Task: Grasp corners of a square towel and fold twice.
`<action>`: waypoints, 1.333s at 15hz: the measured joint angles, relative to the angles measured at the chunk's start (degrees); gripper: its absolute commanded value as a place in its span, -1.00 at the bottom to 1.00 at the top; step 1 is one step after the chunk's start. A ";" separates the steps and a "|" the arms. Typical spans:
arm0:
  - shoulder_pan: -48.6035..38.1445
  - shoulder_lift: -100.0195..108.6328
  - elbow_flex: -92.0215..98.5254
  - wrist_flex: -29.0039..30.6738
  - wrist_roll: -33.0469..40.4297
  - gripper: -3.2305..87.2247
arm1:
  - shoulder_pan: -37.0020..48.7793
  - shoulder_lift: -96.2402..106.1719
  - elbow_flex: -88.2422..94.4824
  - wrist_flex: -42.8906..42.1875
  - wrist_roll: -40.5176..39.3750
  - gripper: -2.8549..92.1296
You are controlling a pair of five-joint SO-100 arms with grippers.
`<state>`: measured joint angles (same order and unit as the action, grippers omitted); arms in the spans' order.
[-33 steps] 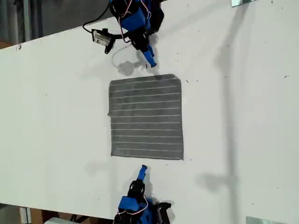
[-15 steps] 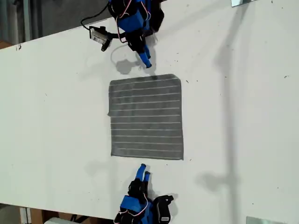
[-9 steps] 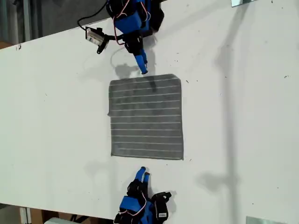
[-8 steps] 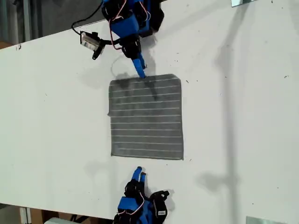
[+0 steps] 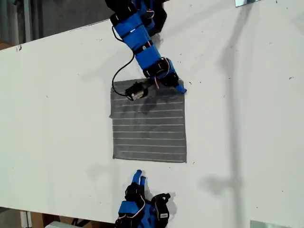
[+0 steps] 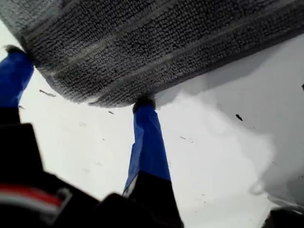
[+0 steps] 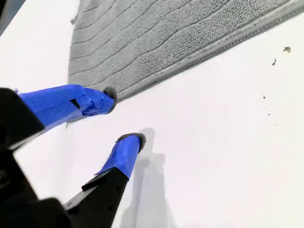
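Because the fold starts from a corner, my first gripper [image 5: 179, 88] reaches across the towel [image 5: 149, 128] to the corner [image 6: 90, 92] at the exterior view's upper right, its jaws spread to either side of the tip and not yet closed on it. My second gripper [image 7: 123, 118] waits just off the opposite edge, jaws apart and empty, probably placed to take a near corner. The towel lies flat mid-table [image 5: 247, 118], a white, speck-marked top with a dim room beyond its far edge.
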<state>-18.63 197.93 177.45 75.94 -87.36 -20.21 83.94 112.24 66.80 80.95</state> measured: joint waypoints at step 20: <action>32.70 -97.21 -61.79 -10.99 -8.35 -0.44 | -1.85 -6.15 -4.48 -6.68 1.85 -0.94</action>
<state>14.06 100.72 115.66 64.95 -95.71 -22.06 77.78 107.75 60.12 82.79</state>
